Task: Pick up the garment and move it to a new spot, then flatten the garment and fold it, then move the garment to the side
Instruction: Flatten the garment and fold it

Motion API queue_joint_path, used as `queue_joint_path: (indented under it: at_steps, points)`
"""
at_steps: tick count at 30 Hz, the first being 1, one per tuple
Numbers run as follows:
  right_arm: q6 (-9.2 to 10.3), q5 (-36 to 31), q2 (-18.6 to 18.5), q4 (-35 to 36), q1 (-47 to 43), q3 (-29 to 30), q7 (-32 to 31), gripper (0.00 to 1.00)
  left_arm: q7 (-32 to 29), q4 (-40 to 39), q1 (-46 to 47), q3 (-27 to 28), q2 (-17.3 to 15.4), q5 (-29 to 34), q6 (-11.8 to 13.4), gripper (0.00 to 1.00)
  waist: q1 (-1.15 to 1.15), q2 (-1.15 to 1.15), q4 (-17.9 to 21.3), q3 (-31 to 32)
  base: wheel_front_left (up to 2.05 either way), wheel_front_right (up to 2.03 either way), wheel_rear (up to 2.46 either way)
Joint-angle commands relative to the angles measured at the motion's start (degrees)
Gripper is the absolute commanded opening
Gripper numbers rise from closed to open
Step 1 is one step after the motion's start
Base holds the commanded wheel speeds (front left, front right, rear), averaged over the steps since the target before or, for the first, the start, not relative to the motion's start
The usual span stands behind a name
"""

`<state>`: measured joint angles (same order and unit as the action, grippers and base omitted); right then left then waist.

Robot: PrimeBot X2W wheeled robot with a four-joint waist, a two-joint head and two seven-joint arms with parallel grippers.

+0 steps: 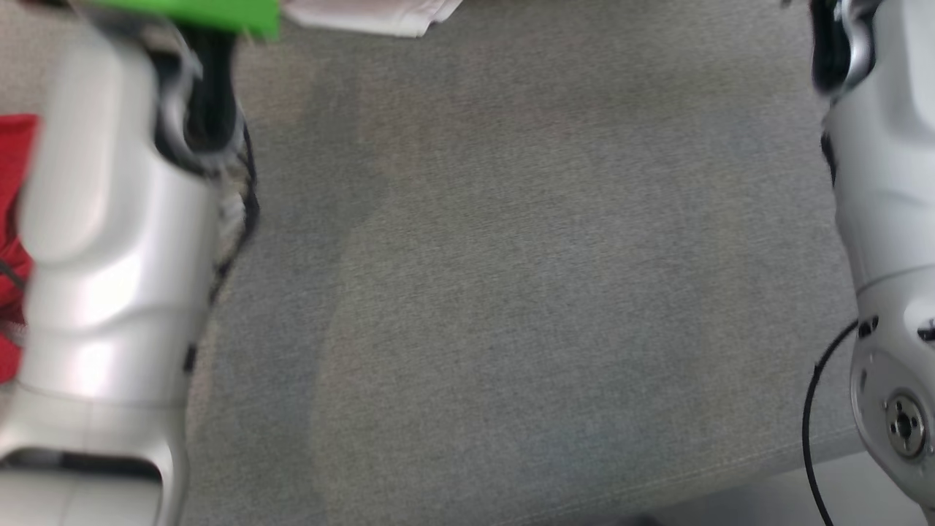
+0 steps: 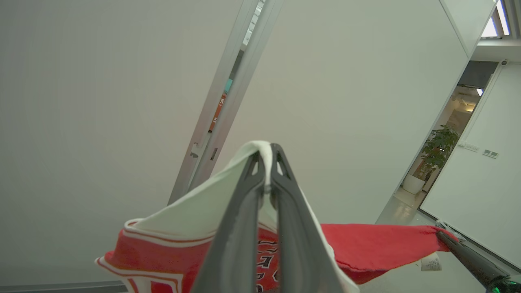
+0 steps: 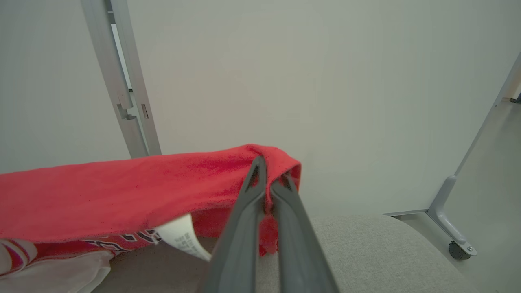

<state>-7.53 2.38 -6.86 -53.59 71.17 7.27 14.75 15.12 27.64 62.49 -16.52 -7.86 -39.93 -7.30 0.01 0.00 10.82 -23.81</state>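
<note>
The garment [image 2: 366, 244] is a red jersey with white trim and dark lettering, stretched in the air between both grippers. In the left wrist view my left gripper [image 2: 267, 148] is shut on its white-trimmed edge. The right gripper [image 2: 441, 234] pinches the far red corner at the lower right. In the right wrist view my right gripper [image 3: 270, 171] is shut on a bunched red edge of the garment [image 3: 101, 195], and a white label [image 3: 183, 240] hangs below. The head view has both pale forearms, left [image 1: 109, 219] and right [image 1: 884, 183].
A grey upholstered surface [image 1: 511, 292] lies below the arms. White cloth [image 1: 372, 14] of the held garment and a green part of the left gripper show at the top edge of the head view. Red cloth [image 1: 11, 219] shows behind the left forearm. A pale partition wall on a castor [image 3: 458, 250] stands behind.
</note>
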Motion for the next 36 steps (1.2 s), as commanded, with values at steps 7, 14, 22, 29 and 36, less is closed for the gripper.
queue_joint_path:
  at_steps: [7,14,22,29,36]
  points:
    - [0.08,1.3,-3.6,-1.8,-10.6,-4.2,0.5,0.00,0.0,-2.7,-19.6,-0.2,-0.2,-3.7,-0.2,0.00,-0.01,0.00,-4.4,1.1,0.00,0.00,0.00]
    - [0.09,1.9,-6.5,-7.0,-19.4,-6.5,0.3,0.00,0.0,-5.7,-34.4,-6.3,-0.6,-6.5,-0.2,0.00,-0.01,0.00,-6.7,7.9,0.00,0.00,0.00]
    - [0.09,4.3,-6.5,-12.0,-28.3,-4.8,-2.6,0.00,-3.7,-6.6,-47.8,-14.5,-3.7,-14.0,-0.2,0.00,-0.01,0.00,-8.5,15.7,0.00,0.00,0.00]
    - [0.09,3.6,-7.7,-13.1,-34.5,-1.9,-3.1,0.00,-11.2,-9.8,-54.7,-15.3,-6.2,-22.5,-0.2,0.00,-0.01,0.00,-9.5,19.4,0.00,0.00,0.00]
    - [0.11,0.1,-8.4,-14.8,-40.1,3.9,-4.7,0.00,-17.5,-14.0,-61.2,-16.6,-8.2,-26.7,1.9,0.00,-0.01,0.00,-10.5,22.3,0.00,0.00,0.00]
